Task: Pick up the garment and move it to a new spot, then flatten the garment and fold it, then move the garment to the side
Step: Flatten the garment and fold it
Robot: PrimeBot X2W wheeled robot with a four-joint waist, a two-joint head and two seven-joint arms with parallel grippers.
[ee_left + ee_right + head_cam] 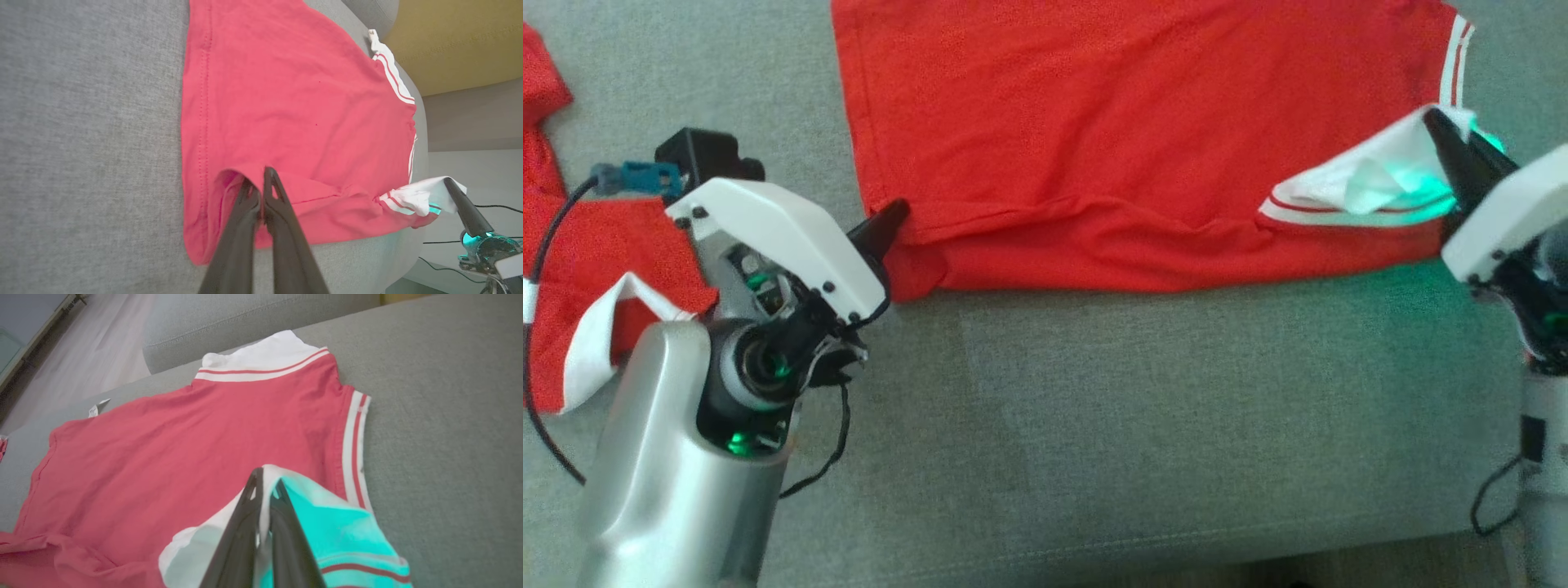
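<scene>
Red garment (1135, 122) with white striped trim, spread on the grey cushion (1094, 408), long axis left to right (hem leftward). Left gripper (894, 219) clamped on the hem corner; right gripper (1437, 122) clamped on the white trim.

living room, grey sofa (1094, 425), pale floor (81, 343)
</scene>
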